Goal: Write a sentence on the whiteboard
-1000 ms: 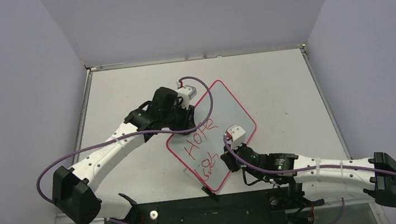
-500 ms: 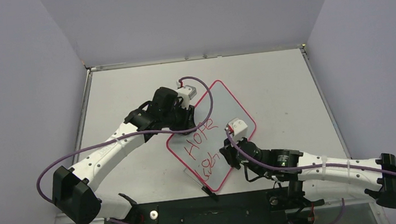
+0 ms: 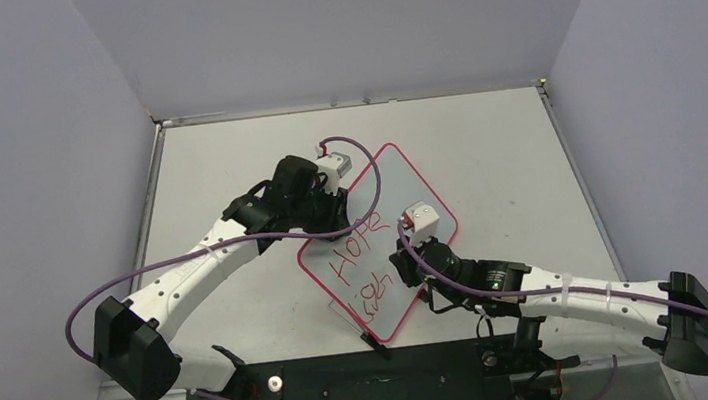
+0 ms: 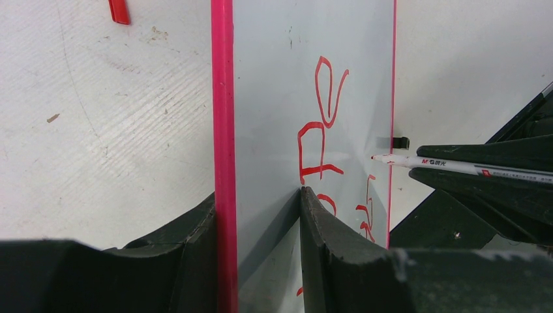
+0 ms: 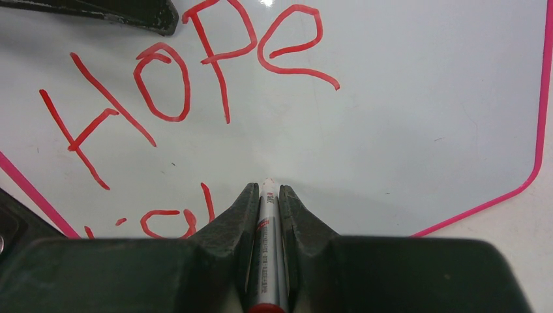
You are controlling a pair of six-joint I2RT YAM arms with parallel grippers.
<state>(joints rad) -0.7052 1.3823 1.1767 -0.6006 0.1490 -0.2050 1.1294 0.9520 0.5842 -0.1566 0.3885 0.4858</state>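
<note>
Top view: the whiteboard (image 3: 380,242) lies skewed at the table's (image 3: 505,143) middle, nearer its front edge. Your left gripper (image 3: 336,212) pinches its upper-left rim; your right gripper (image 3: 407,254) is over its right half.

Left wrist: the rim sits between the jaws. If they slip, the board could swivel and smear the sentence (image 4: 323,130).

Right wrist: jaws clenched on the marker (image 5: 266,248), its tip at bare board below "HOPE". Too steep a press may skid it.

Containers: none visible.

Grey-white table (image 3: 485,145); small red piece (image 4: 119,11), maybe cap.
</note>
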